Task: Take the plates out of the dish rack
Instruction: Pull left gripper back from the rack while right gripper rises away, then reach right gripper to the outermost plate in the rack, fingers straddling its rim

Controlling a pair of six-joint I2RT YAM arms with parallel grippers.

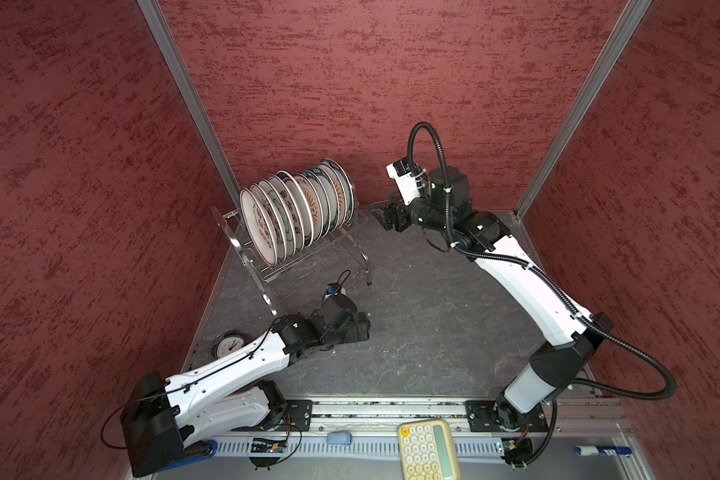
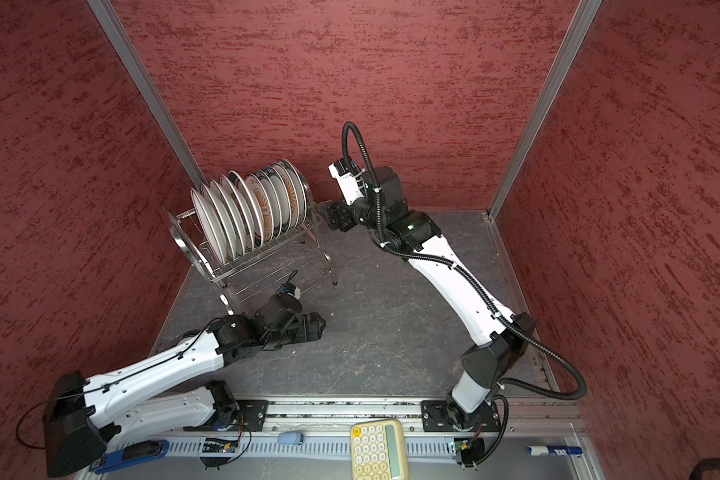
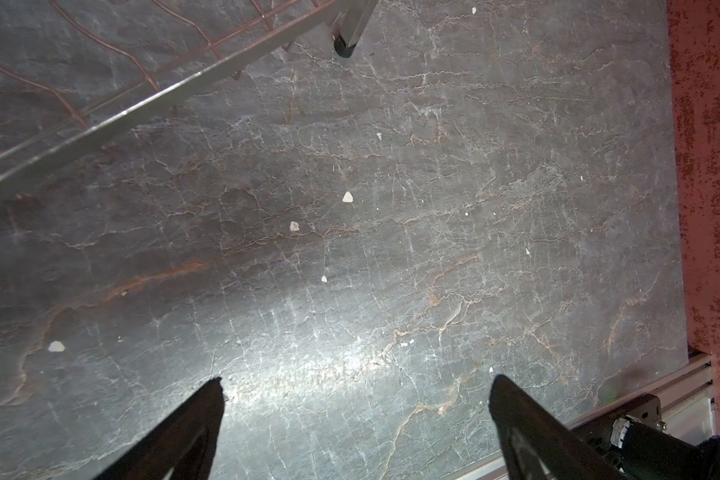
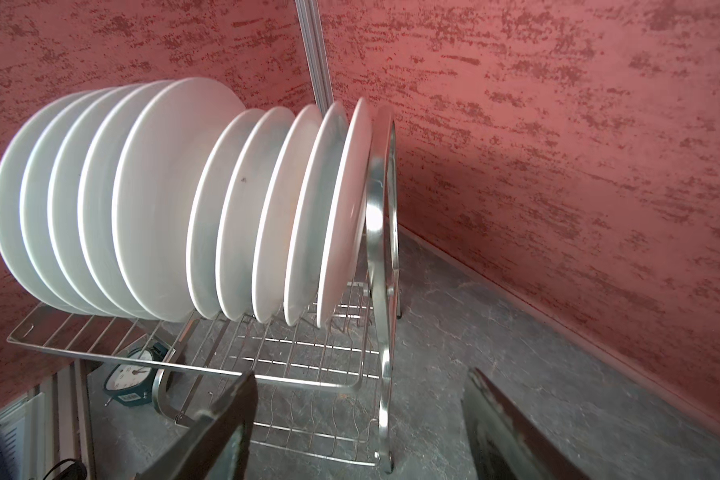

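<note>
At 8 o'clock on the tabletop (image 1: 433, 332), low beside your left arm, lies the alarm clock (image 1: 229, 345) (not a plate; leave it).

- 10 o'clock: dish rack (image 4: 385, 374) set into the corner. The plates (image 1: 296, 212) all stand on edge in its upper tier, packed close and leaning one way. Lower tier bare. Nothing looks unloaded yet.
- Near centre, a shade toward 8 o'clock: left gripper (image 3: 354, 390) hovers low over bare table, jaws spread wide and empty. Likely parked clear of the rack.
- 12 o'clock: right gripper (image 4: 360, 374) sits just beside the rack's right end, facing the plate backs, jaws apart, nothing held.
- Obstacle: the arched end handle (image 4: 379, 216) stands between that gripper and the nearest plate, so you'd probably have to reach in over or around it.
- 6 o'clock: calculator (image 1: 429, 449) off the mat, out of the way.
</note>
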